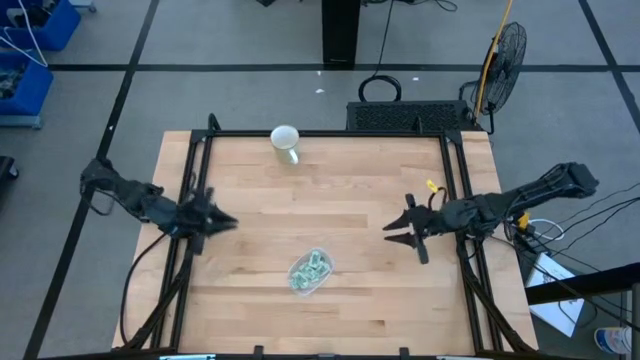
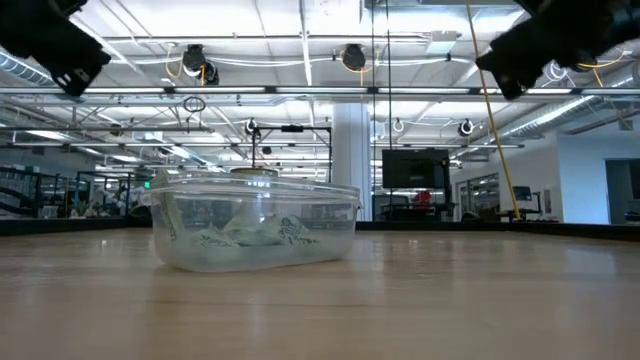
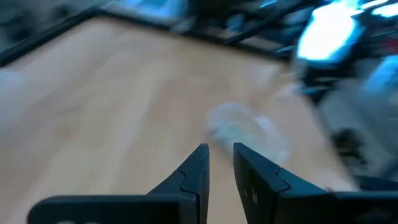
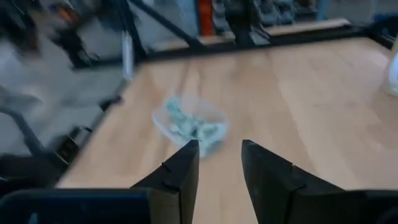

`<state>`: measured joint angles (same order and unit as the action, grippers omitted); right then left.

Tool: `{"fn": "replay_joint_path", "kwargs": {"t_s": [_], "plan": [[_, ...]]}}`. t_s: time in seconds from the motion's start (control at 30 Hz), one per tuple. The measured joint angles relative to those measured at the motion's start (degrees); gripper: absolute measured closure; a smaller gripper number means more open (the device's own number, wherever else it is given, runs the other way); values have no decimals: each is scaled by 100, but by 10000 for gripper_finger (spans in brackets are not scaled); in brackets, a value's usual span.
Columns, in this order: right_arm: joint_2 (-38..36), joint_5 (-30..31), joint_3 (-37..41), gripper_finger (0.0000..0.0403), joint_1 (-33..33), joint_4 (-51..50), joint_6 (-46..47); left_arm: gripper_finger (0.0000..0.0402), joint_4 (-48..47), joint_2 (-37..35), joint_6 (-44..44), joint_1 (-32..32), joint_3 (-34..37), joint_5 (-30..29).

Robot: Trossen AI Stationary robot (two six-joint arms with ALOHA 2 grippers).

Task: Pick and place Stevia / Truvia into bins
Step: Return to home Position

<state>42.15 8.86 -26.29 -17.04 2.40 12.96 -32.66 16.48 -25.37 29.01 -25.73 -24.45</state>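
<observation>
While sachets (image 1: 312, 268) fill the clear bowl (image 1: 297, 284), left pincer (image 1: 222, 221) and right pincer (image 1: 393, 231) hover released, empty

2 dark arms (image 1: 140, 200), black pointed 2-finger tools.

A: How many bowls are on the table?
B: One clear plastic bowl (image 1: 310, 273).
A: And sachets?
B: A small heap of pale green and white sachets (image 1: 312, 267) lies inside it; they overlap too much to count one by one.
A: Mugs?
B: One white mug (image 1: 286, 143).
A: Arms?
B: Two, so one left gripper (image 1: 226, 222) and one right gripper (image 1: 392, 232).
</observation>
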Motion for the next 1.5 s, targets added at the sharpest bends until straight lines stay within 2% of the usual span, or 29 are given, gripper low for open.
{"fn": "replay_joint_path", "kwargs": {"t_s": [0.1,0.17,0.27,0.4,0.57,0.73,0.87,0.97,1.2,1.5], "plan": [[-667,-584,924,287,198,947,90,325,1571,-393,669,-3,915,418],[-1116,-916,1404,287,330,1470,89,325,1994,-611,894,-12,1256,476],[-1849,-1064,1887,287,533,1713,-11,325,1853,-904,746,-58,1442,368],[-2695,-1062,2160,286,795,1639,-166,325,1643,-1292,791,-140,1410,339],[-3311,-1065,2268,288,951,1218,-276,325,1627,-1621,1140,-168,1394,331],[-3391,-1065,2272,288,991,1089,-699,325,1737,-1619,1142,-168,1511,156],[-3339,-1057,2277,288,990,1080,-1363,325,2875,-1621,1333,-170,2074,-166],[-3299,-1055,2281,289,989,1094,-1678,325,3604,-1615,1476,-168,2486,97],[-3252,-1048,2287,289,989,1102,-1822,325,3739,-1582,2154,-168,2504,744],[-3248,-1046,2290,289,989,1101,-1822,325,3602,-1556,2204,-166,2500,601]]}}
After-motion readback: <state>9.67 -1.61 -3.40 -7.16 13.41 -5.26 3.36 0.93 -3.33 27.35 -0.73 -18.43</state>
